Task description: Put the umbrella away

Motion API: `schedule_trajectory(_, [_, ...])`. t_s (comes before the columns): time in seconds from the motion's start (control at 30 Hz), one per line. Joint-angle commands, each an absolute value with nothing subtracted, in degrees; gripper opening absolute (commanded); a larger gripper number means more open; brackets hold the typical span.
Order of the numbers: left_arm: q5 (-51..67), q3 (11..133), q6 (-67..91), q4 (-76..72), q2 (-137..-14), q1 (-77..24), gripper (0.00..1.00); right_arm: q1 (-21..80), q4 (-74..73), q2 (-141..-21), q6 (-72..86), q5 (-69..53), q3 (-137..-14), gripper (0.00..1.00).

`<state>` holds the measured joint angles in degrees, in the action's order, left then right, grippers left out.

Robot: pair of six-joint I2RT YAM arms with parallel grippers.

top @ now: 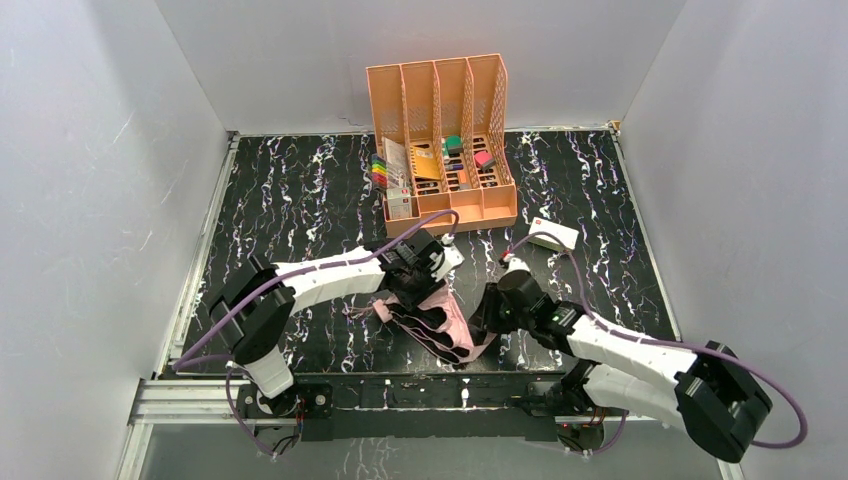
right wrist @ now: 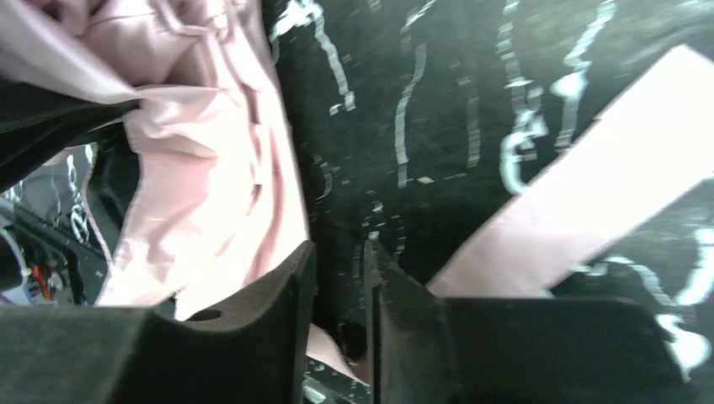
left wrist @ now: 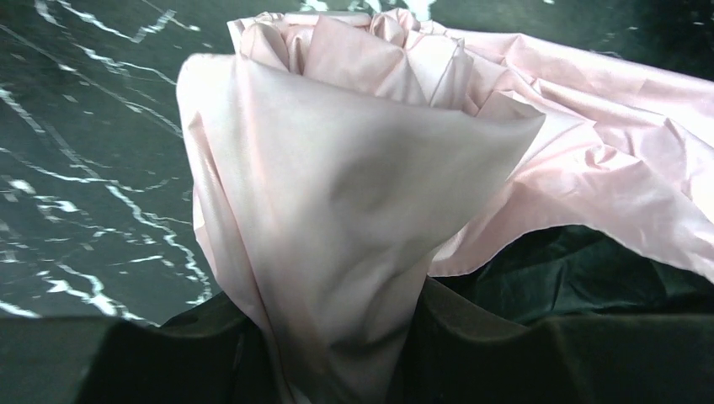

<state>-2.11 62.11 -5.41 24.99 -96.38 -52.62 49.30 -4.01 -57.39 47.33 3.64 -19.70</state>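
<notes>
Umbrella [top: 440,320] lies collapsed but unbundled on the marbled black table [top: 300,200], on the near side of the orange desk organiser [top: 455,215], toward the arm bases, pink folds up and black lining at the edges. Left gripper [top: 420,288], also on the near side of the organiser, is closed on a gathered bunch of pink fabric, which funnels down between its fingers. Right gripper [right wrist: 337,261] sits at the umbrella's right edge, jaws parted by a narrow gap and clamping nothing; the pink strap [right wrist: 606,160] runs just beside its right finger.
</notes>
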Motion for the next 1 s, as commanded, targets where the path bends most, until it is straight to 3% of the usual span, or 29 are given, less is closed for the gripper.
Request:
schedule_trajectory(0.0, [-9.8,60.9,-12.2,21.8,-92.4,-52.6,0.22,41.1,-8.6,-54.9,43.0,1.3,-21.7,0.41])
schedule_trajectory(0.23, [-9.9,55.2,-21.7,10.6,-88.7,-54.0,0.24,28.9,-4.7,-58.8,30.7,-6.8,-29.7,0.59])
schedule_trajectory(0.5, [-16.4,54.8,-31.1,6.3,-95.2,-59.3,0.22,23.6,4.2,-59.9,23.5,-8.3,-33.5,0.61])
schedule_trajectory(0.7, [-21.0,50.3,-38.1,-1.7,-95.9,-63.6,0.22,20.4,-3.6,-63.9,12.3,-19.8,-40.5,0.66])
schedule_trajectory(0.77, [-22.2,48.5,-40.7,-4.0,-95.7,-65.0,0.23,20.2,-1.7,-63.8,10.8,-22.1,-40.1,0.74])
schedule_trajectory(0.97, [-24.4,45.5,-45.2,-8.8,-96.7,-67.5,0.23,20.2,-5.5,-72.0,3.6,-34.4,-45.8,0.87])
